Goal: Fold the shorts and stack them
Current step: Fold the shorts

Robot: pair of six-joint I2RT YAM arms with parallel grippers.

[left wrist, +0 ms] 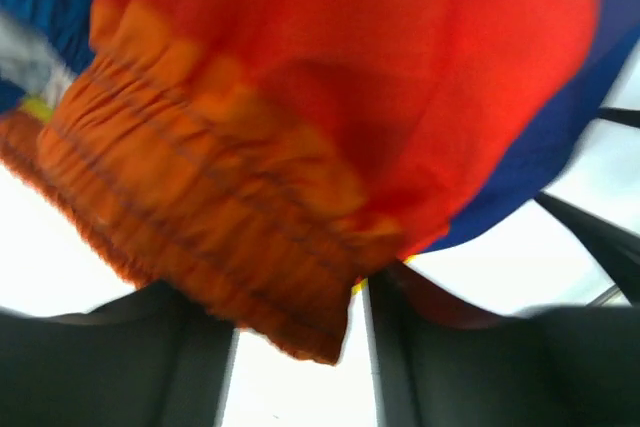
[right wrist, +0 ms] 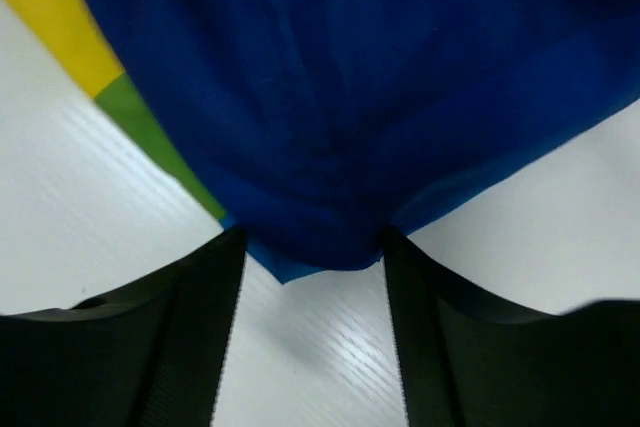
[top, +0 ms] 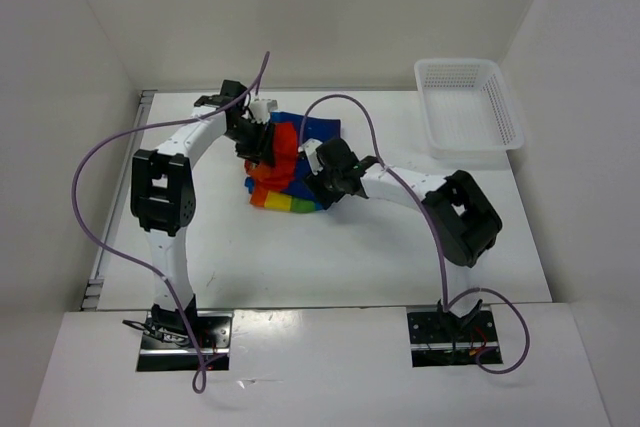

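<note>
The rainbow-striped shorts [top: 283, 190] lie bunched in the middle of the table. My left gripper [top: 262, 143] is at their red and orange part, at the far left. In the left wrist view the orange elastic waistband [left wrist: 200, 207] and red cloth hang over and between my fingertips, and the left gripper [left wrist: 300, 292] is closing on that cloth. My right gripper [top: 322, 179] is at the shorts' right edge. In the right wrist view a gathered fold of the blue cloth [right wrist: 330, 147] lies between the open tips of the right gripper [right wrist: 315, 242].
A white plastic mesh basket [top: 505, 97] stands at the back right corner of the table. White walls close in the table on the left, back and right. Purple cables loop above both arms.
</note>
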